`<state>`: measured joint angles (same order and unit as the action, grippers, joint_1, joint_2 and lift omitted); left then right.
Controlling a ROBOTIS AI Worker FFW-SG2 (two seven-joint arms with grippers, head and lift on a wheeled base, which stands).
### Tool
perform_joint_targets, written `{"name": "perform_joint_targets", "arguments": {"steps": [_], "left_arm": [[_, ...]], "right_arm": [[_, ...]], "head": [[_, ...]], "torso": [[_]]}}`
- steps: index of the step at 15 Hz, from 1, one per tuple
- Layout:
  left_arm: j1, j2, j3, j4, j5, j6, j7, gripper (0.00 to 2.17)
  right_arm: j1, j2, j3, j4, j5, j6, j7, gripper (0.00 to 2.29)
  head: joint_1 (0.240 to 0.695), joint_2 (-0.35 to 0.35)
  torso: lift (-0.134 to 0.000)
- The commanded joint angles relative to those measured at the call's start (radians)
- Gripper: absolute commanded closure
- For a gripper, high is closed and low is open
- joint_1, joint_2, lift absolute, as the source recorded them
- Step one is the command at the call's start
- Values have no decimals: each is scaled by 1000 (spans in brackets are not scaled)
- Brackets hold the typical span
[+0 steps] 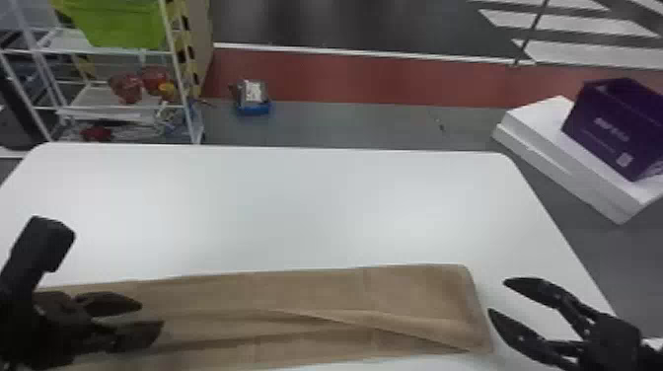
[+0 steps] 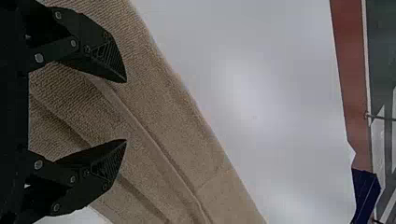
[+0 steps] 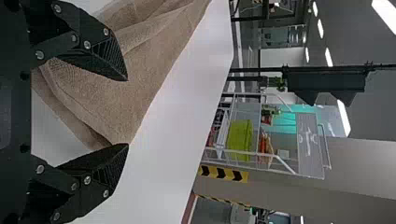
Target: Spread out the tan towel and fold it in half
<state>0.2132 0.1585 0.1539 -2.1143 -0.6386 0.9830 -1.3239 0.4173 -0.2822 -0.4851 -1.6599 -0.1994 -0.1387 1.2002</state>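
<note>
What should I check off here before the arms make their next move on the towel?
1. Left gripper open and empty: ok.
2. Right gripper open and empty: ok.
3. Towel lying on the table: ok, a long strip near the robot.
4. Towel smoothed flat: not ok, creases and ridges run lengthwise along it.
5. Right gripper lined up over the towel's right end: not ok, in the head view it hangs just to the right of that end.
6. Towel's left end lying straight: cannot tell, the left arm covers that side in the head view.
</note>
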Motion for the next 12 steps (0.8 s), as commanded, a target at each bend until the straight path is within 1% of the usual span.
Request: {"name": "perform_joint_targets", "arguments": {"steps": [1, 3, 4, 6, 7, 10, 12], "left_arm": [[0, -1, -1, -3, -12, 4, -8, 518], [0, 1, -1, -3, -15, 4, -15, 522], [0, -1, -1, -3, -13, 4, -17, 748], [0, -1, 1, -6, -10, 4, -18, 920], [5, -2, 4, -9, -6, 4, -17, 1092], [26, -2, 10, -35, 2, 4, -32, 1096], [57, -5, 23, -76, 5, 7, -41, 1096]], "right_arm": [[-3, 0, 0, 0, 0, 0, -1, 454], [-3, -2, -1, 0, 0, 0, -1, 454], [-3, -2, -3, 0, -2, 0, -1, 454], [-3, -3, -3, 2, -2, 0, -1, 454], [-3, -3, -3, 3, -2, 0, -1, 454], [-3, -8, -4, 12, -3, -12, -2, 454], [-3, -14, -10, 15, -20, -12, -2, 454]], "head": [[695, -121], [695, -121], [695, -120], [695, -122], [695, -123], [695, -127], [695, -136]], "torso": [[-123], [-123], [-123], [-123], [-123], [-123], [-123]]}}
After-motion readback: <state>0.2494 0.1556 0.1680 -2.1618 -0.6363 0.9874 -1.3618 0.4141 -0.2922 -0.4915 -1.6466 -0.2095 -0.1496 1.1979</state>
